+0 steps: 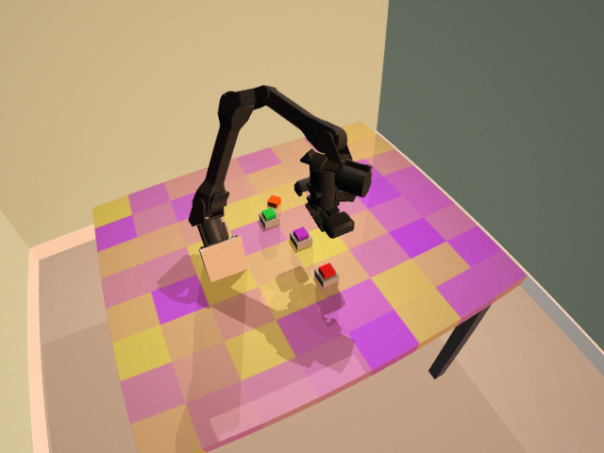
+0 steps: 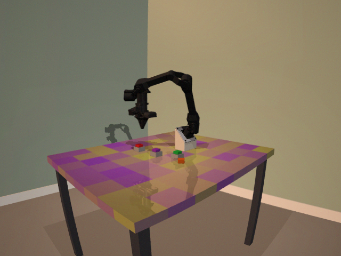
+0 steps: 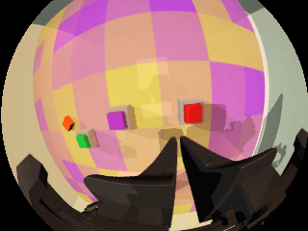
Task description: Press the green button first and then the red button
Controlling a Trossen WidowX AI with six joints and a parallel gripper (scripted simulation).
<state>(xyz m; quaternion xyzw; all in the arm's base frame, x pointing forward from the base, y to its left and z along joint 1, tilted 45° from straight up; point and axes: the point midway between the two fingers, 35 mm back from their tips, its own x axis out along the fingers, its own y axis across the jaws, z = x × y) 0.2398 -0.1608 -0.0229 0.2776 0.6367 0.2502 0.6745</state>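
The red button (image 1: 327, 270) (image 2: 139, 145) (image 3: 193, 114) stands raised on its grey base, at one end of a row of three buttons. The green button (image 1: 268, 213) (image 2: 177, 152) (image 3: 83, 141) stands raised on its base at the other end. My gripper (image 1: 333, 235) (image 2: 141, 127) (image 3: 177, 141) is shut and empty, pointing down. It hangs high above the table, well clear of every button. In the wrist view its fingertips show just below and slightly left of the red button, with the green button far to the left.
A purple button (image 1: 300, 233) (image 2: 156, 150) (image 3: 116, 120) stands between the green and red ones. An orange block (image 1: 274, 200) (image 2: 180, 160) (image 3: 67, 123) lies close to the green button. The arm's pale base (image 1: 224, 259) (image 2: 180, 142) stands on the patchwork table (image 1: 151, 397) (image 2: 115, 176).
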